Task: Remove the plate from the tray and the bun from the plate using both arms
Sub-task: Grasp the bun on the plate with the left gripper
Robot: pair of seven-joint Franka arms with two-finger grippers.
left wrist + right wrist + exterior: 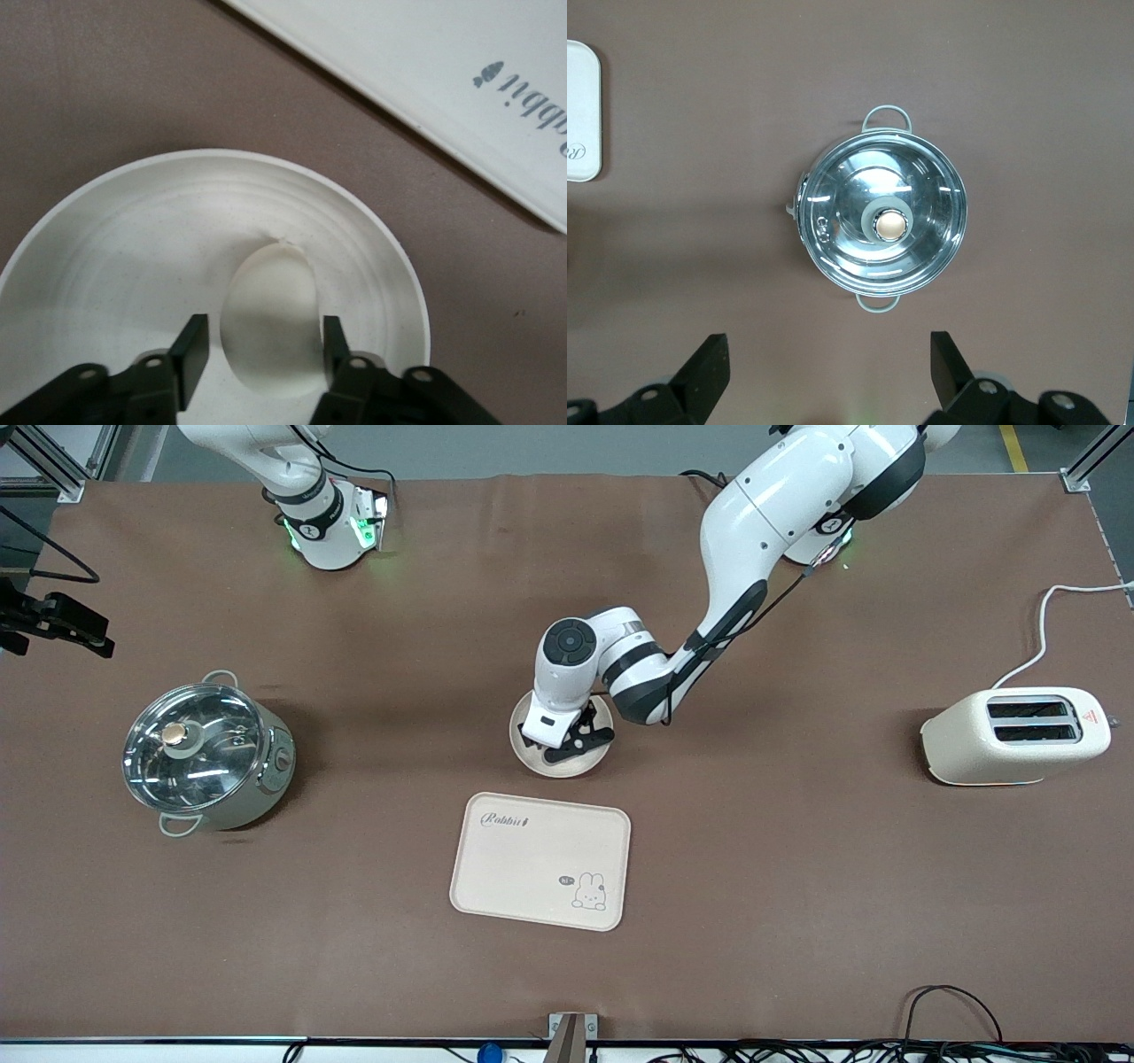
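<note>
One bun [270, 320], pale and rounded, lay in the round cream plate [106, 257], and the plate stood on the brown table [797, 850] just beside the tray, on the side farther from the front camera. The left gripper [578, 742] was down over the plate, its jaws set a narrow way apart with the bun between them; the left wrist view showed a black fingertip [190, 347] on each side of the bun, close against it, though whether they pressed it could not be told.

The rectangular cream tray [532, 859], with a rabbit drawing and the word "Rabbit" on it, lay flat and bare near the front camera's edge of the table. A steel pot with a glass lid [202, 755] and a brass-coloured knob stood well apart from the tray, toward the right arm's end of the table. A cream two-slot toaster [1014, 737] stood well apart from the tray toward the left arm's end, its white cord running off toward the table's edge.

The right arm waited, and the right gripper [830, 367] hung high over the pot, looking straight down on the lid, with its fingers spread wide and nothing between them.
</note>
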